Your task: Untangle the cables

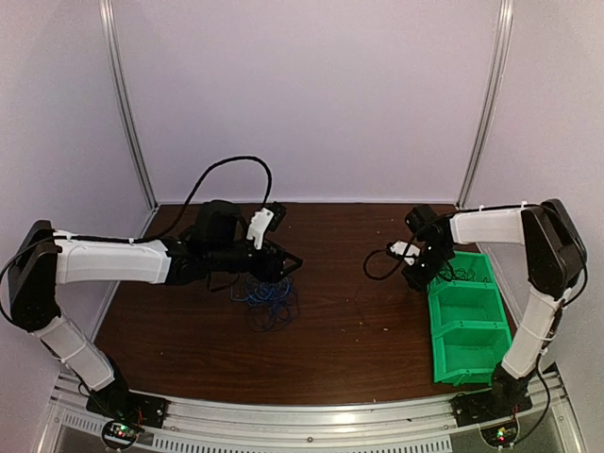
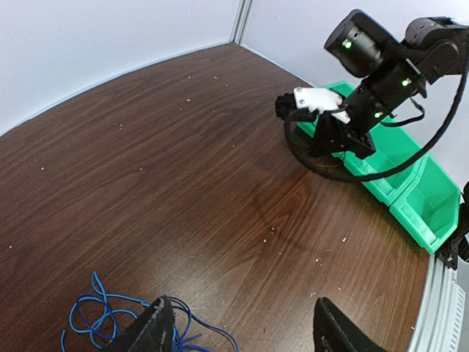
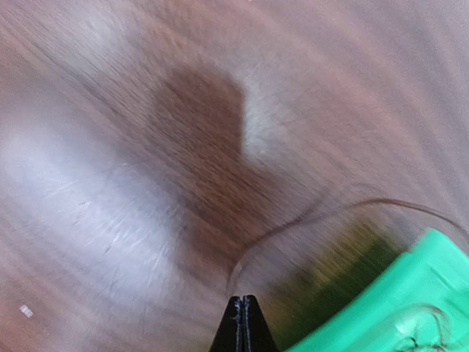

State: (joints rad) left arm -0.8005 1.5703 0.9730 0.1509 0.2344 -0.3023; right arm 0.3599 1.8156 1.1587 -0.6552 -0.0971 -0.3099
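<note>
A loose tangle of bright blue cables (image 1: pixel 269 300) lies on the brown table, left of centre. My left gripper (image 1: pixel 283 264) hovers just above and behind it, open, with nothing between its fingers; in the left wrist view the blue cables (image 2: pixel 102 315) lie beside its left finger (image 2: pixel 150 326). My right gripper (image 3: pixel 244 315) is shut at the left wall of the green bin. A thin black cable (image 3: pixel 315 213) runs out of its closed tips and arcs to the right. From above, the arm's own thick black cable (image 1: pixel 368 267) forms a small loop left of my right gripper (image 1: pixel 415 274).
A green three-compartment bin (image 1: pixel 467 321) stands at the right edge of the table, and thin dark wires show in its far compartment. White walls with metal corner posts close off the back and the sides. A thick black arm cable loops above the left arm.
</note>
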